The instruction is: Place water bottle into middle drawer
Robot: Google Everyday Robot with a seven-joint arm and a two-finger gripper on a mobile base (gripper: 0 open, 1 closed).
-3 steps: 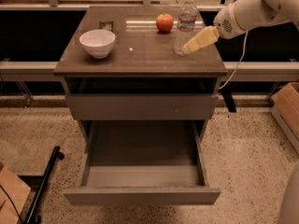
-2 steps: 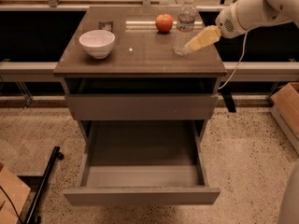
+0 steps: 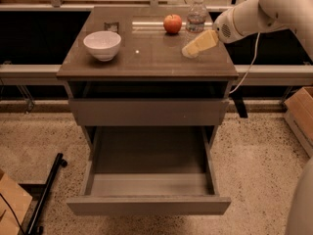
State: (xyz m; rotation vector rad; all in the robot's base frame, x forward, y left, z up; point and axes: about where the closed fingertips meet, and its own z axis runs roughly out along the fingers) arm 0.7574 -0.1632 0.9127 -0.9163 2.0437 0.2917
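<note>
The water bottle, clear with a white cap, stands upright at the right of the cabinet top, just right of a red apple. My gripper hangs low over the top, right in front of the bottle's base, and reaches in from the right. It hides the bottle's lower part, and I cannot tell if it touches the bottle. The middle drawer is pulled wide open below, and its grey inside is bare. The uppermost drawer front is pushed in.
A white bowl sits at the left of the cabinet top. A small dark square object lies behind it. A cardboard box stands on the floor at the right, another at the lower left, beside a black bar.
My gripper has edged slightly to the left in front of the bottle. The bottle, apple, bowl and drawers have not moved.
</note>
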